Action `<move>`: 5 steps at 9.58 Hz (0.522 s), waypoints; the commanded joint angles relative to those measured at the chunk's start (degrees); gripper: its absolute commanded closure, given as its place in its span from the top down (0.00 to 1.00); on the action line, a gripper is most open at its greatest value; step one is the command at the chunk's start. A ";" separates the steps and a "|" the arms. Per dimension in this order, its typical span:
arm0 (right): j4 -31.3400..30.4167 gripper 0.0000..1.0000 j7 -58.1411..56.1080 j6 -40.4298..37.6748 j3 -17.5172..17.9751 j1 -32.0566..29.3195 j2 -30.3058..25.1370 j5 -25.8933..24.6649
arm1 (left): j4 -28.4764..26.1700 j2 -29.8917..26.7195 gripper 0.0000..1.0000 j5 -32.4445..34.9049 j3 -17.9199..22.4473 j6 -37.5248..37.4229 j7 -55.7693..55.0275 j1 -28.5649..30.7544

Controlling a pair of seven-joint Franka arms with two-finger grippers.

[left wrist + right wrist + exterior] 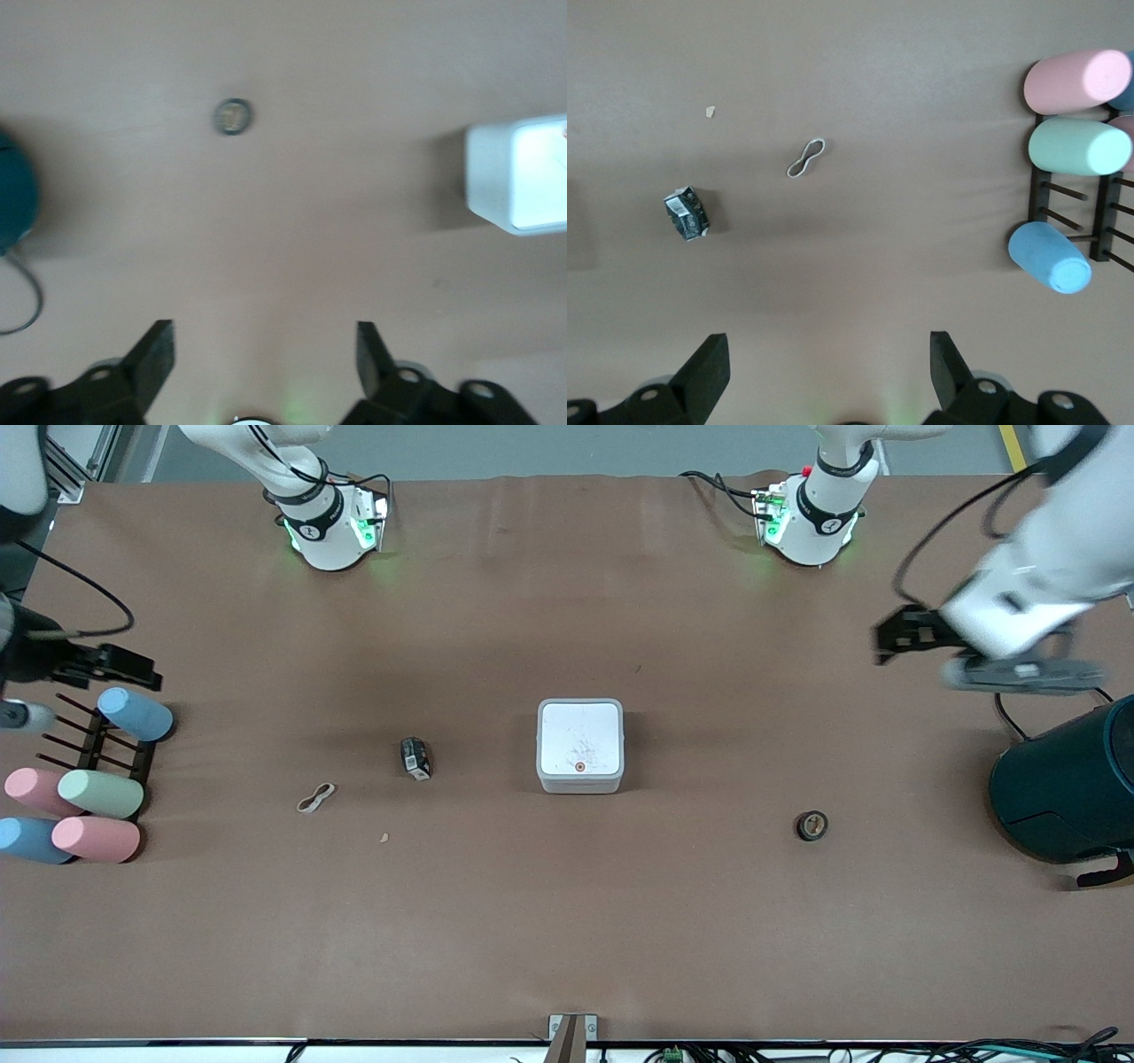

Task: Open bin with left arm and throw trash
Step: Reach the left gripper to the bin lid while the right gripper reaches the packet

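The white bin [580, 746] sits with its lid closed at the centre of the front view, on the brown table [567, 939]. The black snack packet [415, 758] lies beside it toward the right arm's end, and the rubber band [315, 799] lies lower in the frame, further that way. The tape ring [811, 825] lies at lower right, near the dark round container [1067, 793]. The left gripper [895, 638] hangs at the upper right of the frame over bare table, fingers [152, 359] spread and empty. The right gripper [124, 666] hangs at the frame's left edge over the rack of pastel cylinders [97, 793], fingers [709, 365] apart, holding nothing.
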 commanded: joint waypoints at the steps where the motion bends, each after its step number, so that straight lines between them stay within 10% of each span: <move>1: -7.76 0.99 1.11 9.12 0.13 3.46 -0.52 2.25 | 1.53 10.15 0.15 0.66 -3.73 10.14 -3.90 -6.94; 2: -11.99 0.99 1.46 13.80 0.13 7.58 -0.60 2.44 | 3.54 14.54 0.00 0.22 -3.74 16.71 -4.53 -10.55; 5: -23.87 0.98 1.81 34.94 0.30 14.63 2.18 2.80 | 3.64 23.70 0.00 0.22 -4.17 32.73 -19.07 -18.37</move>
